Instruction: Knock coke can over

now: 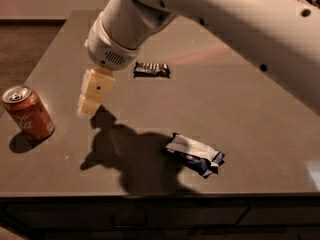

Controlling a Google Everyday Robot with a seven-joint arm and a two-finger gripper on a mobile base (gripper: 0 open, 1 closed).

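Observation:
The coke can (pixel 28 113) is red with white script and a silver top. It stands upright near the table's left edge. My gripper (pixel 90 103) hangs from the big white arm above the table, a short way to the right of the can and apart from it. Its cream fingers (pixel 95 90) point down and hold nothing.
A dark snack wrapper (pixel 152 69) lies behind the gripper at mid table. A white and blue wrapper (pixel 195 154) lies at the front right. The grey table (pixel 240 109) ends close to the left of the can and along the front.

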